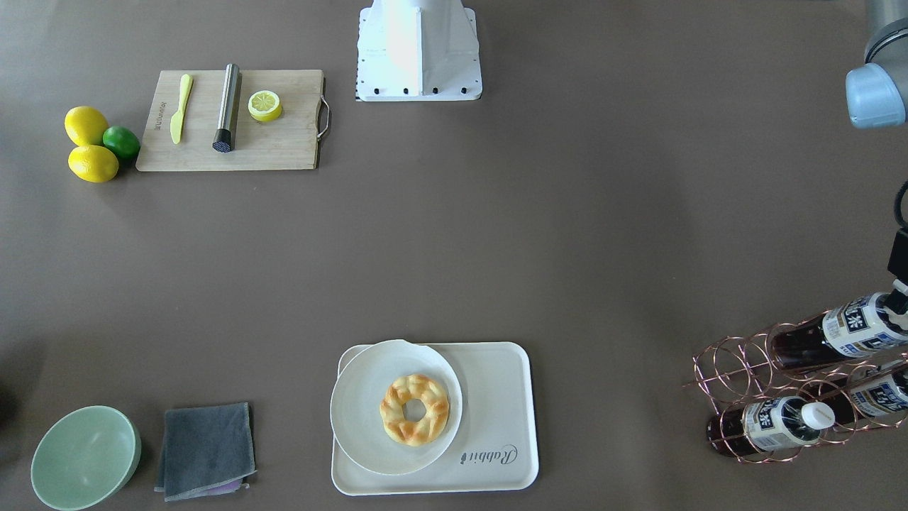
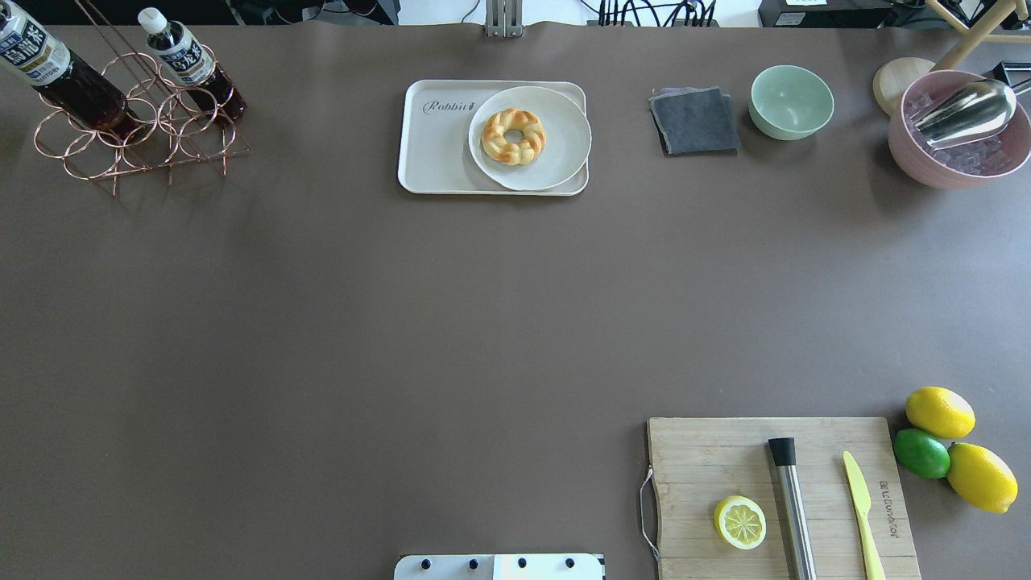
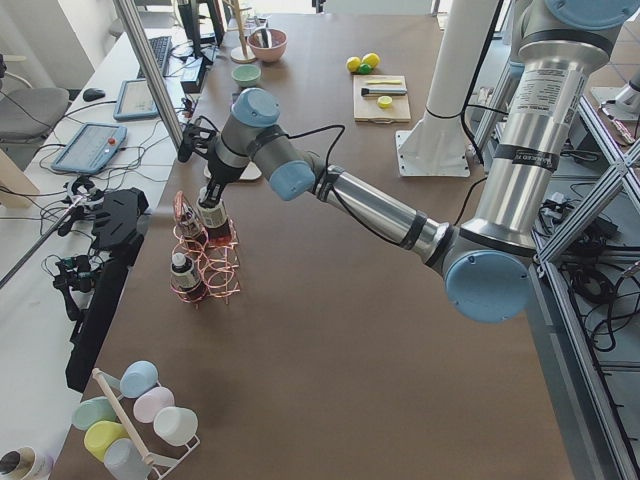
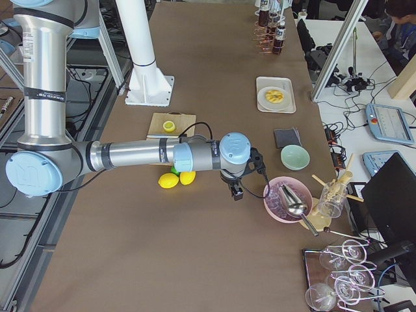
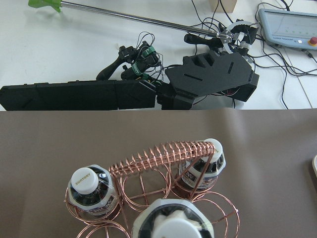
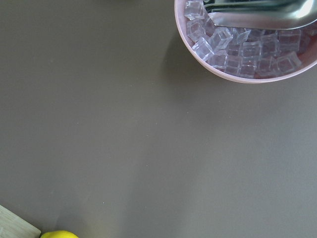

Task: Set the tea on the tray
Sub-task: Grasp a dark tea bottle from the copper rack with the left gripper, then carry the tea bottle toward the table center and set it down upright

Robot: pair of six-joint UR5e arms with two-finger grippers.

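Front view, step: lifting stage, by my judgement. The tea [image 1: 855, 328] is probably held by the left gripper and being lifted out of the copper wire rack [image 1: 745, 372] at far right.
Front view, left gripper [image 1: 898, 295]: at the right edge, at that bottle's cap end. Mostly cut off, so finger spread can't be told.
Front view, other two bottles [image 1: 773, 422]: in the lower slots of the rack.
Front view, tray [image 1: 496, 397]: lower centre, well apart from the rack. A plate [image 1: 358, 429] with a twisted ring pastry [image 1: 415, 409] covers its left part; the right strip with the "Rabbit" lettering is bare.
Overhead, tea: upper left corner, cap cut by the frame. No gripper shows.
Left side view, left gripper: the near arm is stretched out, tool pointing down onto the top bottle's cap. Contact looks likely; clamped or not, can't tell.
Right side view, right gripper [image 4: 235, 192]: over bare table between the lemons [image 4: 168, 181] and the pink ice bowl [image 4: 272, 207], nothing seen in it. Finger gap can't be told.
Left wrist, tea: white cap at bottom centre, right under the camera. Fingers out of shot.
Right wrist: bare table, pink ice bowl upper right, no fingers in frame.
Next move (judgement): keep the hold at cap or neck and draw the bottle out along its slot so the rack doesn't drag. Then carry it to the tray's bare strip and set it down clear of the plate.
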